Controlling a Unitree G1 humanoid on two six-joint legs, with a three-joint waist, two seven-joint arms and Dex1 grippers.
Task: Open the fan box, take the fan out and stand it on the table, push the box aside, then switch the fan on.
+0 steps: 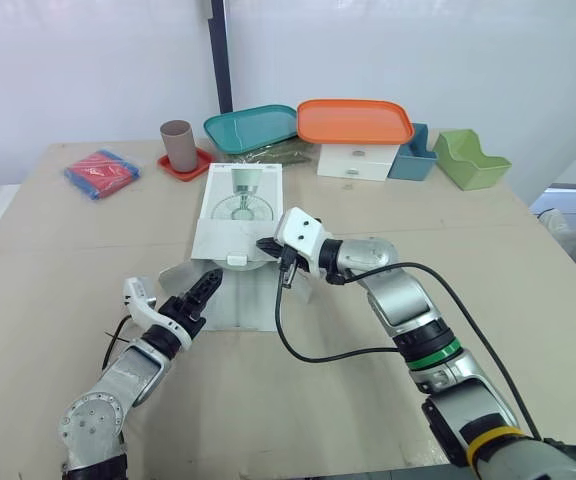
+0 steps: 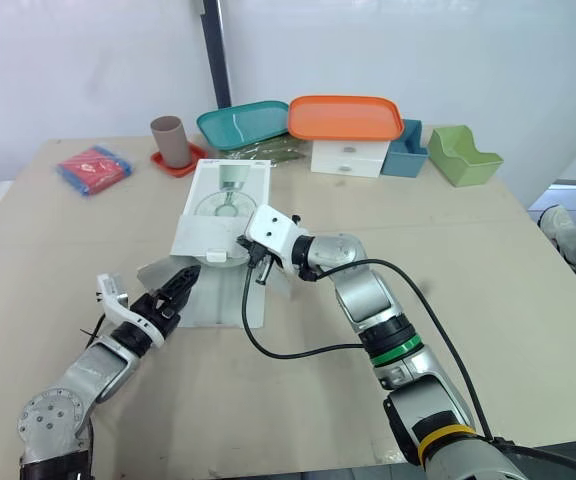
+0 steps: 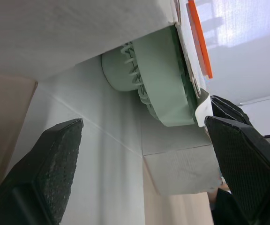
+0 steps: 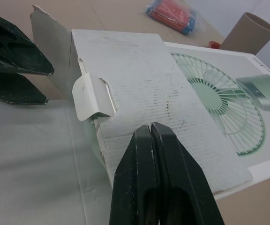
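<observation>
The white fan box [image 1: 238, 205], printed with a fan picture, lies in the middle of the table with its near end open and its flaps [image 1: 248, 300] spread on the tabletop. Inside the mouth sits the pale green fan [image 3: 158, 79], under the raised top panel. My left gripper [image 1: 206, 290] is open just in front of that mouth, its fingers still short of the fan. My right gripper [image 1: 264, 245] is shut, its tips against the top panel's near right corner [image 4: 151, 127]; I cannot tell whether it pinches the cardboard.
Along the back stand a brown cup on a red coaster [image 1: 178, 145], a teal tray [image 1: 253, 127], an orange tray on a white drawer unit [image 1: 355, 121], a blue bin [image 1: 415, 155] and a green bin [image 1: 471, 160]. A red-and-blue packet [image 1: 101, 172] lies far left. A black cable [image 1: 298, 350] loops from my right wrist.
</observation>
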